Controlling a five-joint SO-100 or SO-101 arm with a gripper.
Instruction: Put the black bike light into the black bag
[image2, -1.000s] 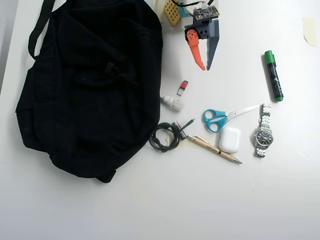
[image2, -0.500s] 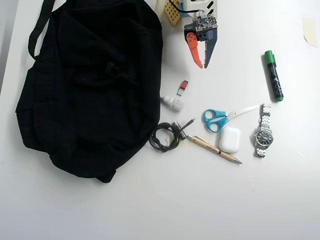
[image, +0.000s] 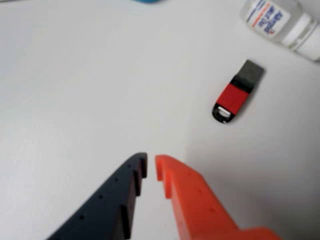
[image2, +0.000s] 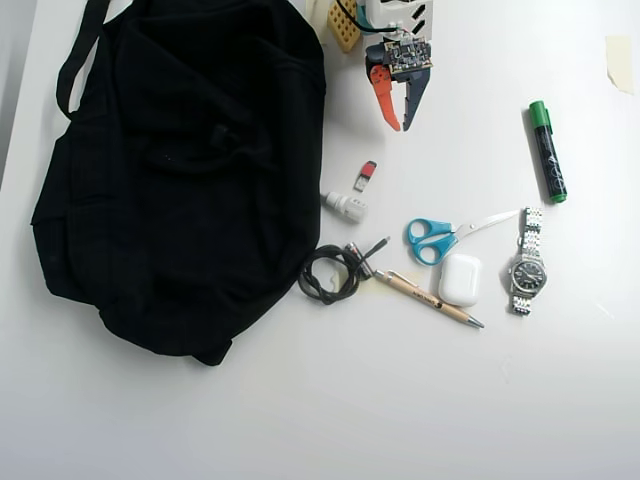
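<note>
The overhead view took in the whole white bench: the black bag sprawled across its left half, its strap running off the top edge, with small things strewn to the right of it. The hand hung near the top, beside the bag's upper right corner, its orange and dark fingers nearly together with only a thin gap at the tips, and empty.

The wrist view showed that gap close up, the hand over bare bench with a red-and-silver USB stick just ahead to the right and a white labelled bottle at the top corner; the bag lay outside that view.

From overhead, the USB stick and the white bottle sat just off the bag's right edge. Lower lay a coiled black cable, a pen, blue-handled scissors, a white earbud case, a steel watch and a green-capped marker.

No black bike light could be made out in either view.
</note>
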